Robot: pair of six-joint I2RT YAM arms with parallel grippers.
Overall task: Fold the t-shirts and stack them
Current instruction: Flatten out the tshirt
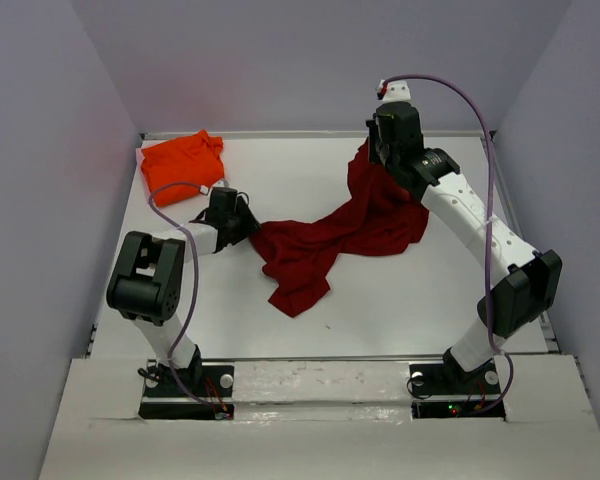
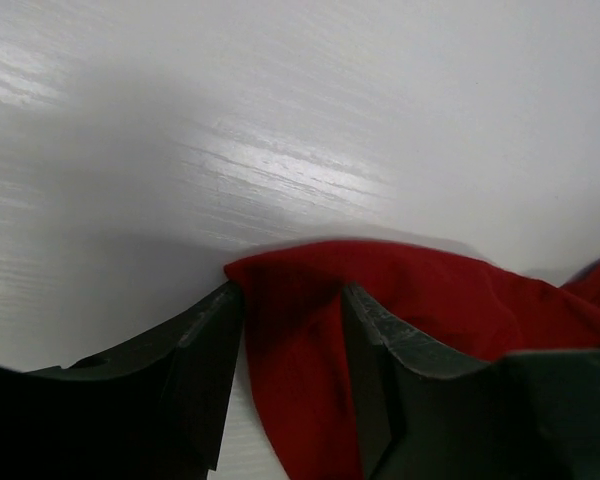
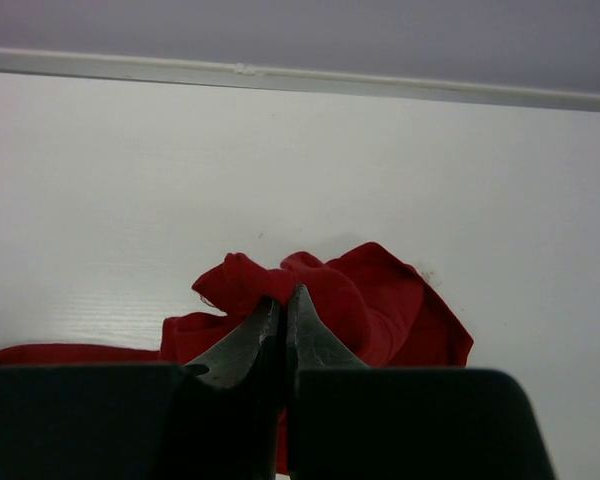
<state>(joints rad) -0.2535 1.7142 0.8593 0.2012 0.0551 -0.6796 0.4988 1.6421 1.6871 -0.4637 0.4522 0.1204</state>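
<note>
The dark crimson red t-shirt (image 1: pixel 320 245) lies crumpled across the middle of the white table (image 1: pixel 410 300). Its far right part is drawn up to my right gripper (image 1: pixel 380 150). In the right wrist view that gripper (image 3: pixel 287 296) is shut, pinching a bunched fold of the red cloth (image 3: pixel 380 290). My left gripper (image 1: pixel 242 222) is at the shirt's left end. Its jaws (image 2: pixel 292 295) stand open, one on each side of a corner of the red cloth (image 2: pixel 430 290), low over the table. The bright orange t-shirt (image 1: pixel 183 160) lies folded in the far left corner, touched by neither gripper.
Lilac walls close in the table on the left, the far side and the right. A raised white rim (image 3: pixel 280 75) runs along the far edge just beyond the right gripper. A purple cable (image 1: pixel 485 150) loops over the right arm.
</note>
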